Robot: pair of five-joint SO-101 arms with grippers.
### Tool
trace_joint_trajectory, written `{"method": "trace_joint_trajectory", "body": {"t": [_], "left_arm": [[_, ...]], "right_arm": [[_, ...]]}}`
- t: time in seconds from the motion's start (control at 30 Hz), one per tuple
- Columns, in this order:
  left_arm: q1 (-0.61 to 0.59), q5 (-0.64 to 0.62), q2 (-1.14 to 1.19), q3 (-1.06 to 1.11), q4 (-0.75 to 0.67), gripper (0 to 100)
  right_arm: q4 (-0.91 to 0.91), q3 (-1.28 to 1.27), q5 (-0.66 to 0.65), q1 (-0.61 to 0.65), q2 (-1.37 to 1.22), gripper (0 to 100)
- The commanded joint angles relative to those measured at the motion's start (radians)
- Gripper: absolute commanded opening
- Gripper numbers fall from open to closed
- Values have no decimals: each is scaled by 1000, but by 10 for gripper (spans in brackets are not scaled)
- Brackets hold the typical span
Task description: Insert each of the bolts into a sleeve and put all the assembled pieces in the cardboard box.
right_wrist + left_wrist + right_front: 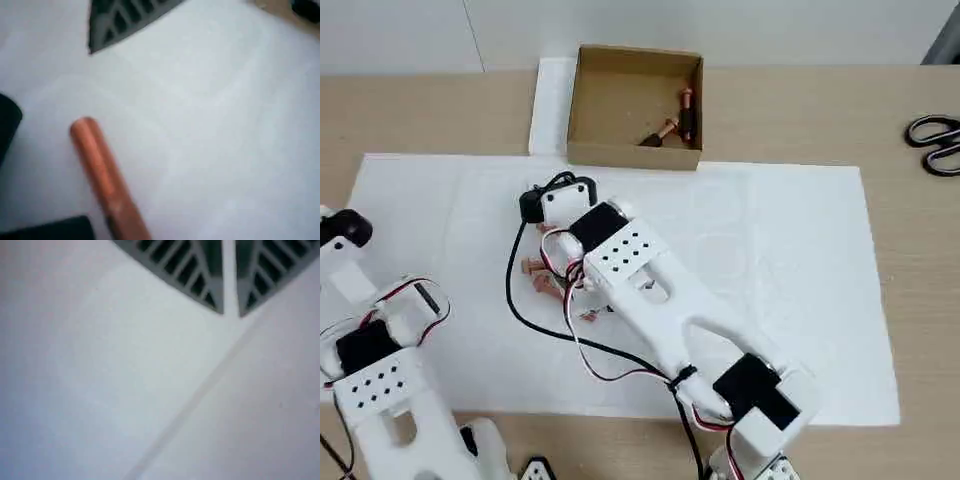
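Right arm (650,280) sits over the loose pile of parts (542,276) — half of it's hidden. Pieces (678,115) in the cardboard box (620,95) look assembled. Scissors (935,143) get cut off at the edge — the blurry copper bolt (100,170) too.

Closed claw (230,310) over white paper (125,385)

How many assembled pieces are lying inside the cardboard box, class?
2. One piece lies by the cardboard box's right wall; the other piece slants just beside it, nearer the front wall. The front wall may hide more.
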State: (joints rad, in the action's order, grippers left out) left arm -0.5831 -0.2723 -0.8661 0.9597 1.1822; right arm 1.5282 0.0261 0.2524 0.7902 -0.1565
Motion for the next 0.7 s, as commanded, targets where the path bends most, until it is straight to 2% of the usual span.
{"method": "trace_joint_trajectory", "body": {"t": [0.0,0.5,0.67], "left_arm": [[-2,-3,-18,-1,-12,6],[-2,-3,-18,-1,-25,6],[-2,-3,-18,-1,-25,6]], "right_arm": [[-24,-6,8,-7,-15,307],[-153,-5,5,-12,-148,307],[-154,-5,5,-61,-163,307]]}}
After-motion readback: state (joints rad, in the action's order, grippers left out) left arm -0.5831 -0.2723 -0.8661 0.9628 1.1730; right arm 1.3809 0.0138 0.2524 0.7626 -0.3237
